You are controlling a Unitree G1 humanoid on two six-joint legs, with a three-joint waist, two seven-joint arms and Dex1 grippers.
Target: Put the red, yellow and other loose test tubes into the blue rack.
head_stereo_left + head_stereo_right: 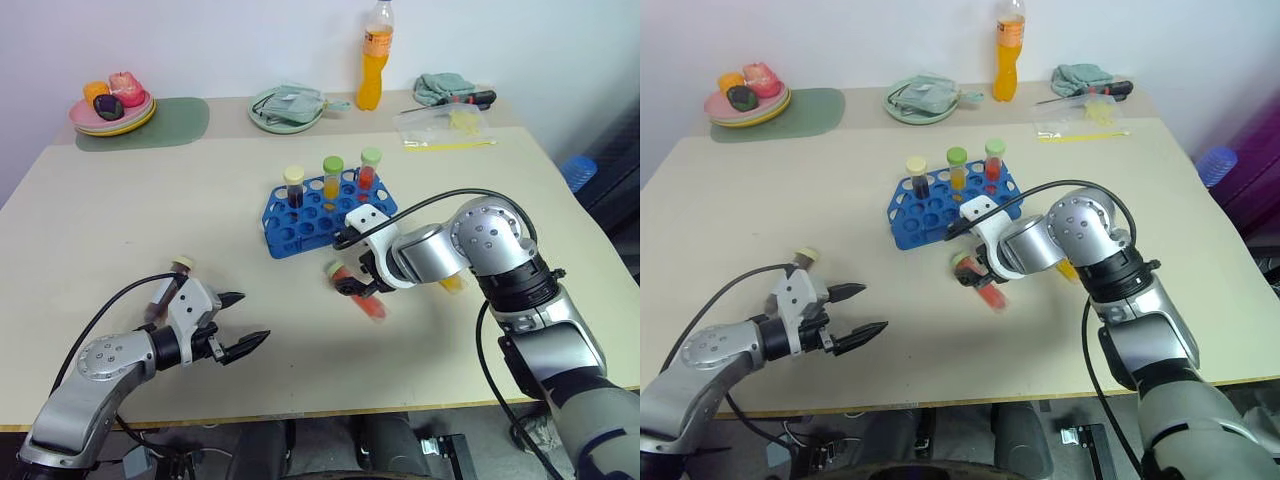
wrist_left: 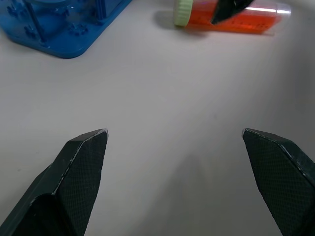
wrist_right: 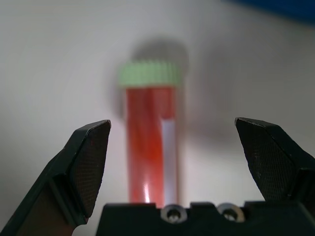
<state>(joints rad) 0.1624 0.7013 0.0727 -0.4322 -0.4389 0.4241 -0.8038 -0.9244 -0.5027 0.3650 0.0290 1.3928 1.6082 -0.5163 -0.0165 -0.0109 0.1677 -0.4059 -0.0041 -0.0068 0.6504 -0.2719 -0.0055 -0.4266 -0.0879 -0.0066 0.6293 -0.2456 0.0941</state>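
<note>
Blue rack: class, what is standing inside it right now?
Three capped tubes stand in the blue rack, along its far row: a dark one, a yellow one and a red one. The other holes look empty; the tubes' lower ends are hidden inside the rack.

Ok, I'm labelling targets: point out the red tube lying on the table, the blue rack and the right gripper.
red tube (image 3: 147,147): right wrist view, on its liquid-filled body.
blue rack (image 1: 300,225): left eye view, on its pierced top plate.
right gripper (image 3: 172,147): right wrist view, midway between its open fingertips.

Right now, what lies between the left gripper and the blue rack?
Only bare table. In the left eye view, nothing sits between the left gripper and the rack; the left wrist view shows the same bare stretch.
</note>
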